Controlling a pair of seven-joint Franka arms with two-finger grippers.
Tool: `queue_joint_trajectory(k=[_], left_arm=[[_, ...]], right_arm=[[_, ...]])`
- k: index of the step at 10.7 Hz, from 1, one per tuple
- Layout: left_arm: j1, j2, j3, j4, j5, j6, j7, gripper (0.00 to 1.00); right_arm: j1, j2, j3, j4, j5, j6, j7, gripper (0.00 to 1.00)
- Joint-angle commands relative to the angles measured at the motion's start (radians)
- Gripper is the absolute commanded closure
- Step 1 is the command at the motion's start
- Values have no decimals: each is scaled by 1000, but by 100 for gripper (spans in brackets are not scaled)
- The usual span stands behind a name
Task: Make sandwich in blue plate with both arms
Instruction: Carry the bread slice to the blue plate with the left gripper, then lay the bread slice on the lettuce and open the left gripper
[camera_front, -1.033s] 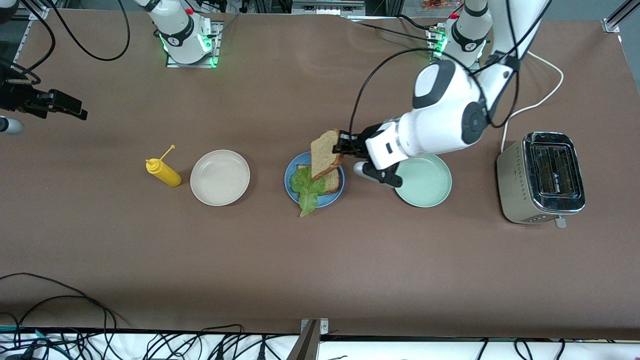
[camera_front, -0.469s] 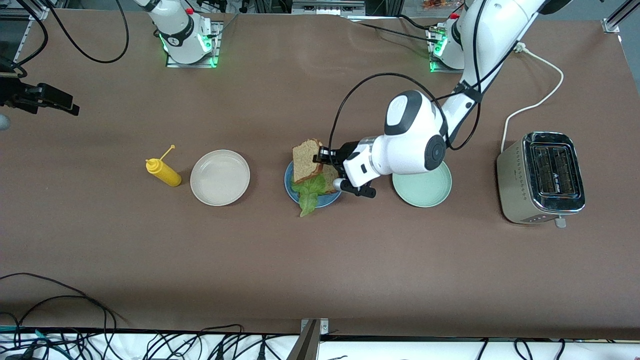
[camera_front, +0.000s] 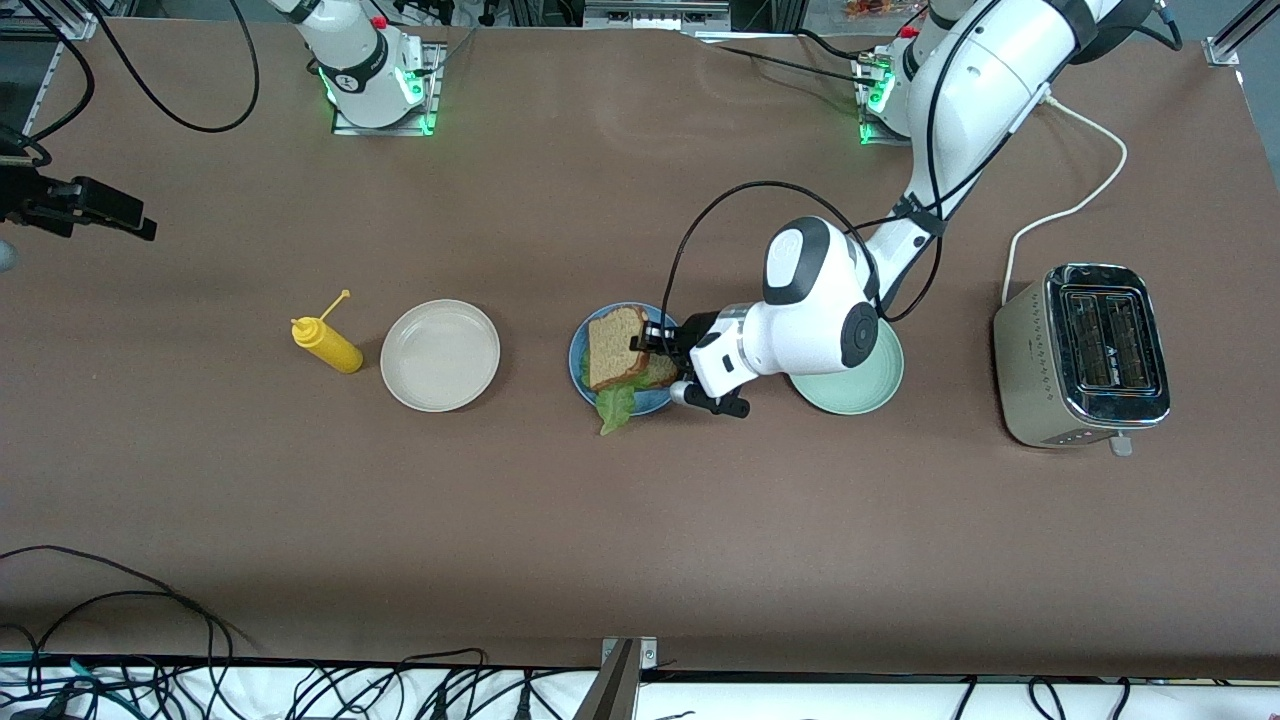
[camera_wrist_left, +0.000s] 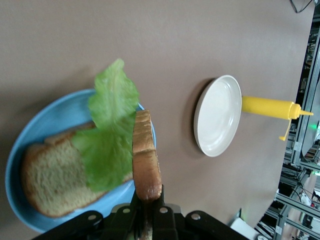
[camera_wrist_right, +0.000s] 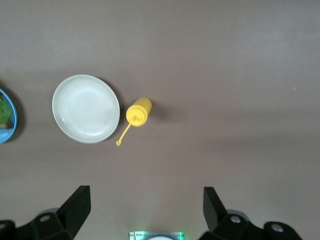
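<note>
Bottom slice (camera_wrist_left: 47, 172) and lettuce (camera_wrist_left: 107, 145) already lie on the blue plate (camera_front: 590, 385); left hand (camera_front: 655, 340) grips the top slice (camera_front: 615, 345) just above them, release remaining; right hand (camera_wrist_right: 145, 210) waits wide open

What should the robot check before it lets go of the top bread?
1. Top toast slice gripped by the left gripper: ok, fingers shut on its edge.
2. Slice is over the blue plate: ok.
3. Lettuce lies on the bottom slice: ok, though one end hangs over the plate's rim.
4. Top slice lies flat on the lettuce: not ok, the left wrist view shows it on edge, tilted.
5. Right gripper out of the way: ok, open, waiting above the table's right-arm end.
6. Pale green plate clear of the arm: cannot tell, the arm covers part of it.
</note>
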Motion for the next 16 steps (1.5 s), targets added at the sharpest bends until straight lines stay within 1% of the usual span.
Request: queue_joint_trajectory(k=[1,2,3,4,5,7,9,10,12,13,15,16], left_arm=[[-2,36,-3,34,-17,27,74,100],[-2,35,-1,31,-15,27,76,100],[-3,35,0,24,-15,27,74,78],[-3,35,8,18,-14,27,74,30],[-3,32,14,13,0,26,74,0],[6,7,14,-13,124,17,39,0],[12,-19,15,-15,167,-22,-4,0],[14,-46,20,-16,218,-54,-39,0],[12,-120,20,-15,418,-153,-184,0],[14,-158,19,-13,490,-215,-225,0],[20,-233,35,-13,508,-331,-231,0],[20,-284,60,-13,508,-391,-230,0]], right_arm=[[-2,27,-4,33,6,122,10,0],[-2,25,-21,33,9,136,10,0],[3,28,-20,33,-2,148,13,0],[4,30,-18,30,-18,153,16,0],[7,34,-18,32,-35,159,17,0],[7,34,-17,32,-37,161,19,0],[7,34,-15,32,-37,159,17,0],[7,34,-15,33,-37,159,17,0],[7,36,-15,33,-37,159,16,0],[7,36,-15,33,-39,159,17,0],[7,36,-14,33,-52,161,19,0],[7,36,-14,33,-52,161,19,0]])
